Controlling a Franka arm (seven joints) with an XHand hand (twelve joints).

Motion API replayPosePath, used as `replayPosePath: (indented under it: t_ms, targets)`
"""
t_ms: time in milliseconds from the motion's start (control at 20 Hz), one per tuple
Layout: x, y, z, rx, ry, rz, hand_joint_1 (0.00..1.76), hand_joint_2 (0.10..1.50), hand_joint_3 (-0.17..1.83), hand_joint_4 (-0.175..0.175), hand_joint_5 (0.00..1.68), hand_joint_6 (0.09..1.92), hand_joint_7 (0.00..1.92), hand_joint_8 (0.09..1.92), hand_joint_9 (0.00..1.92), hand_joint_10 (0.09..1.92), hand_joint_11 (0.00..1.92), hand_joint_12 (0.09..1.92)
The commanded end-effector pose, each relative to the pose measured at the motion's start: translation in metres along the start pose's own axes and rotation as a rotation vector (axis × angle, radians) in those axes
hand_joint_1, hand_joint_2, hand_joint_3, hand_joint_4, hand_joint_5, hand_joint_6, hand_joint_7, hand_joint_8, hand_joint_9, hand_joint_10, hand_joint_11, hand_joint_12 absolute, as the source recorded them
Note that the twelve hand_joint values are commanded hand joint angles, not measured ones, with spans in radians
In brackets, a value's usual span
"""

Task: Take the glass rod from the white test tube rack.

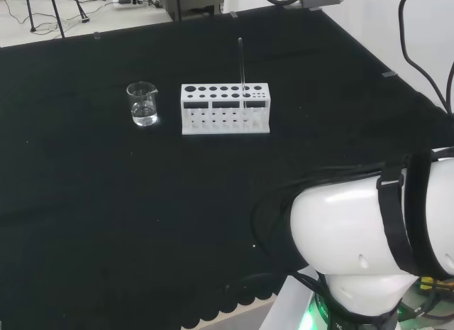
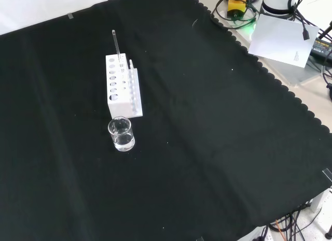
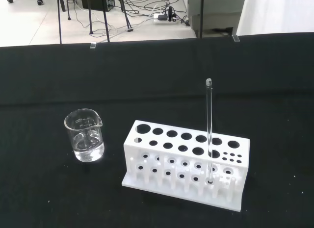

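A glass rod (image 1: 242,67) (image 2: 116,44) (image 3: 209,125) stands upright in the white test tube rack (image 1: 225,108) (image 2: 122,86) (image 3: 186,164) on a bench draped in black cloth (image 1: 106,195) (image 2: 207,147) (image 3: 49,198). The rod sits in one of the large holes near the rack's right end in the head view, and in the front view at the rack's far end; its lower tip reaches down to the rack's base plate and its upper part rises clear above the top plate. Nothing touches it.

The rack's other large holes stand open, with a cluster of smaller holes at the end past the rod.

A clear glass beaker (image 1: 143,103) (image 2: 121,133) (image 3: 85,135) stands near the rack but apart from it, to its left in the head view and in front of it in the front view. It holds a shallow layer of clear liquid.

The arm's white links (image 1: 369,238) rise at the lower right of the head view, well apart from the rack. Whether the hand's fingers are apart or together cannot be told.
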State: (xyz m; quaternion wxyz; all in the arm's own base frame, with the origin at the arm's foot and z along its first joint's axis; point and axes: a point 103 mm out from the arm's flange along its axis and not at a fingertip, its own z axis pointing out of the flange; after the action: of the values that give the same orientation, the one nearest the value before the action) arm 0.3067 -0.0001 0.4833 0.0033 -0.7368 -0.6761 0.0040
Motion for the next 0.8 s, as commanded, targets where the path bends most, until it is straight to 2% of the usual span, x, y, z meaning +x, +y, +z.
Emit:
replayPosePath:
  t_ms: [50, 250, 800]
  targets:
    - [-0.002, 0.001, 0.000, -0.006, -0.015, 0.009, 0.79, 0.70, 0.71, -0.126, 0.12, 0.20, 0.14, 0.79, 0.34, 0.79, 0.24, 1.33]
    - [-0.007, 0.000, 0.001, -0.010, -0.006, 0.015, 0.77, 0.73, 0.69, -0.127, 0.16, 0.13, 0.14, 0.83, 0.34, 0.82, 0.21, 1.39]
    - [-0.020, 0.008, 0.000, -0.008, -0.022, 0.025, 0.74, 0.75, 0.69, -0.130, 0.19, 0.11, 0.22, 0.86, 0.38, 0.84, 0.21, 1.40]
